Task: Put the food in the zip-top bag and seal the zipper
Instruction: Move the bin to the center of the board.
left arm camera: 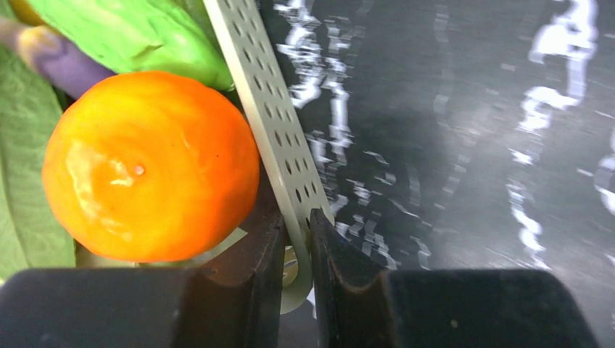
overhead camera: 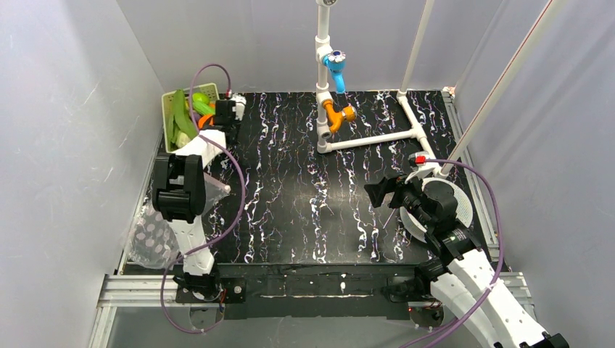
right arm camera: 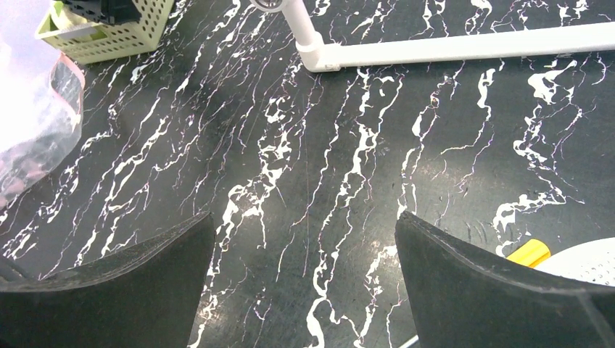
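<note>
The food lies in a light-green slotted basket (overhead camera: pixel 172 142) at the back left: a long green cucumber (overhead camera: pixel 181 116), an orange (left arm camera: pixel 145 167), leafy green (left arm camera: pixel 138 32) and a purple piece (left arm camera: pixel 62 61). My left gripper (left arm camera: pixel 296 221) is shut on the basket's perforated wall (left arm camera: pixel 261 94), one finger inside beside the orange and one outside. The zip-top bag (overhead camera: pixel 152 235) lies crumpled at the near left, partly under the left arm. Its pinkish zipper (right arm camera: pixel 75 76) shows in the right wrist view. My right gripper (right arm camera: pixel 304 225) hovers open over bare table at the near right.
A white pipe frame (overhead camera: pixel 370 138) with a blue fitting (overhead camera: pixel 336 69) and an orange fitting (overhead camera: pixel 335 114) stands at the back middle. A white perforated disc (overhead camera: pixel 464 210) lies under the right arm, with a yellow piece (right arm camera: pixel 529 252) at its edge.
</note>
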Robot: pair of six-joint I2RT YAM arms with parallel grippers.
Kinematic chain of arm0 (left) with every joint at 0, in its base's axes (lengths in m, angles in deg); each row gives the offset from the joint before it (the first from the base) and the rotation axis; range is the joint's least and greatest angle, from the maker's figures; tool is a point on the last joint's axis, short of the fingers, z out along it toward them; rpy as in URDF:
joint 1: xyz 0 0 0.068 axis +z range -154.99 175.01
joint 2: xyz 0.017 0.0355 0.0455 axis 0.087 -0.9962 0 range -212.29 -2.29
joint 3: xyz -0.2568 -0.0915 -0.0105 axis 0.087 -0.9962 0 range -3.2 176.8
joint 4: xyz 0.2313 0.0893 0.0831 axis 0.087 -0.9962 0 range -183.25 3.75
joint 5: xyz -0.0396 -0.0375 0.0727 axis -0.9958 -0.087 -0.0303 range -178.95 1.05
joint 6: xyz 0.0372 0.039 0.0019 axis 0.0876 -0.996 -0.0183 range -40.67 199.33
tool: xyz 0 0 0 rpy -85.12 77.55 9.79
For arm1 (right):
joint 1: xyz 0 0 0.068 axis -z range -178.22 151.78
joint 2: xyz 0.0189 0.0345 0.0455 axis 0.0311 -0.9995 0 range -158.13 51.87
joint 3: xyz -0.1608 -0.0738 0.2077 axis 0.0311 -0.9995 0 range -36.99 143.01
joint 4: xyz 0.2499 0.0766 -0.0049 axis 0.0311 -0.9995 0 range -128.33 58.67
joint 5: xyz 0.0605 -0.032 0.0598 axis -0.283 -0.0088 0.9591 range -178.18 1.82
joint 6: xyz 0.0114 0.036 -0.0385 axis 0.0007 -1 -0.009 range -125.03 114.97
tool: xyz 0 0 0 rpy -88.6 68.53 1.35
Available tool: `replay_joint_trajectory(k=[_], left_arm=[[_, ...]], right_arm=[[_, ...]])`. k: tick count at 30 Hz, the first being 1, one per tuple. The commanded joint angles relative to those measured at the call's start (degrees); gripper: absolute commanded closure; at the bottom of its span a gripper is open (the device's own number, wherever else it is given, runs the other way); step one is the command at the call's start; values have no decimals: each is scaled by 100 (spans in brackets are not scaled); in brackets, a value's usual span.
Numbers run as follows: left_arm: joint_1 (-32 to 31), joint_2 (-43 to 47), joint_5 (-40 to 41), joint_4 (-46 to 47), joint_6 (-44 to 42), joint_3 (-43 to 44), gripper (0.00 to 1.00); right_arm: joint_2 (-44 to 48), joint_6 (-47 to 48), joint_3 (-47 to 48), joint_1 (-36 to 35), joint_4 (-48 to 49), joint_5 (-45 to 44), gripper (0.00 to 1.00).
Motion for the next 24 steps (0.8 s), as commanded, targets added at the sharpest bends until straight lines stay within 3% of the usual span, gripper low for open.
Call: replay_joint_trajectory(k=[1, 6, 13, 16, 20, 24], left_arm=[[-471, 542, -392, -410, 334, -316, 85], [-903, 1008, -533, -532, 691, -737, 83], [-1003, 2022, -1130, -1213, 1415, -1117, 74], [-1004, 2544, -1172, -1433, 1782, -1296, 53], [-1003, 3285, -141, -1993, 2473, -1428, 26], [-963, 3720, 1350, -3044, 3479, -1442, 21]], right_arm=[[97, -17, -22, -27, 179, -109, 0], [140, -23, -35, -27, 167, -101, 0], [156, -36, -46, -27, 166, -78, 0], [152, -44, -42, -28, 175, -54, 0], [123, -51, -48, -27, 178, -45, 0], [91, -51, -39, -27, 167, -41, 0]])
